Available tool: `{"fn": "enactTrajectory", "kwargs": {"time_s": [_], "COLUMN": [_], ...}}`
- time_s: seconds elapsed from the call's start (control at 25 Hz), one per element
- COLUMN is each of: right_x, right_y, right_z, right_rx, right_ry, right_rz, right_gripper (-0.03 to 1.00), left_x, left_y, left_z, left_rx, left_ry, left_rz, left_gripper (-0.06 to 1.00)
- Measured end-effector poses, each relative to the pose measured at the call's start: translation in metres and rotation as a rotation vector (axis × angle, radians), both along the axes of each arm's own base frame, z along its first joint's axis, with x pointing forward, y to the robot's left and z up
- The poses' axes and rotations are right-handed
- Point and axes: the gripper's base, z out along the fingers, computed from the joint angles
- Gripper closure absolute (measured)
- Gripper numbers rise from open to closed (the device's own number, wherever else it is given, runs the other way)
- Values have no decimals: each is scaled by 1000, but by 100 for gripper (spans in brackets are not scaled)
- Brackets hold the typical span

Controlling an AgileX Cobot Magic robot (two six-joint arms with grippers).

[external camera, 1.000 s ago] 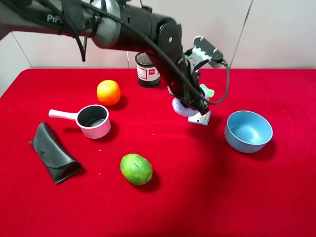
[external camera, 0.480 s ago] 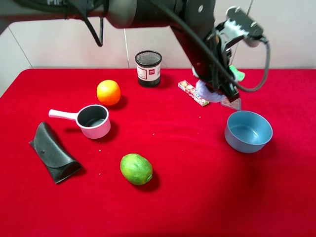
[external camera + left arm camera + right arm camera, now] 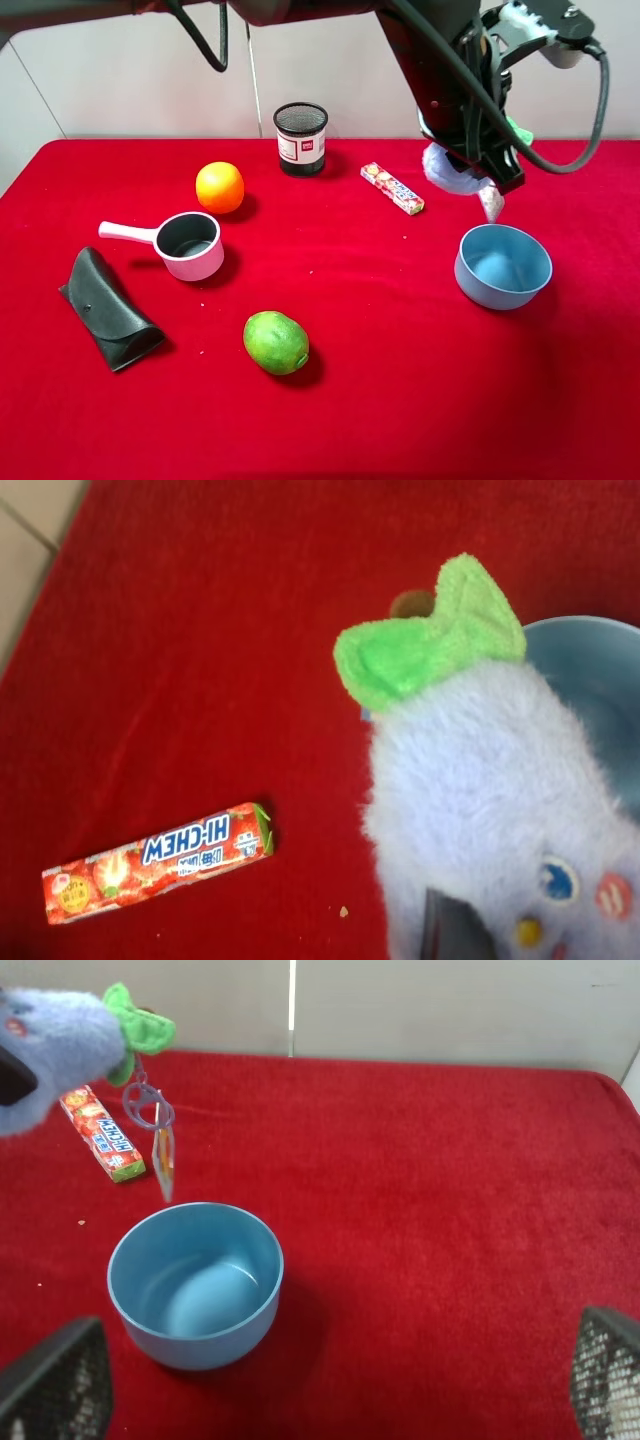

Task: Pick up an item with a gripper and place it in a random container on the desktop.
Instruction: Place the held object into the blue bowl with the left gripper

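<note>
On my feed I see a table covered in a fuzzy red cloth (image 3: pixel 400 420), lying flat and smooth. Behind it stands an off-white panelled wall (image 3: pixel 120 95), split by thin dark seams (image 3: pixel 249 70). The light is even and soft, and I see only faint shadows on the cloth.

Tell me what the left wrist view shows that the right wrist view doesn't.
Only the left wrist view shows the plush toy's blue eye. Only the right wrist view shows the paper tag dangling from the toy, the blue bowl's whole empty inside, and the open right tool. Both show the toy, its green bow, the candy pack, part of the bowl and the red cloth.
</note>
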Motion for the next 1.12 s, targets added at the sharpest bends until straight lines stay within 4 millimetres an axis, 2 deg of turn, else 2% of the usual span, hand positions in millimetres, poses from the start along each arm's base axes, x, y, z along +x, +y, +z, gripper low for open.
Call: {"fn": "enactTrajectory", "kwargs": {"time_s": [0.6,0.76,1.0,1.12], "right_x": [0,0,0,0], "right_y": [0,0,0,0], "right_z": [0,0,0,0], "right_rx": [0,0,0,0], "right_ry": [0,0,0,0], "right_rz": [0,0,0,0], "right_gripper": [27,27,27,27], "left_x": [-30,-30,-27,-26], "left_y": [-20,-22,-27,-28], "left_z": [-1,-5,-26,-26], "left_rx": [1,1,32,26], "left_ry": [3,4,14,10], "left_rz": [-63,-64,-64,-65], "left_gripper": [54,54,54,54]}}
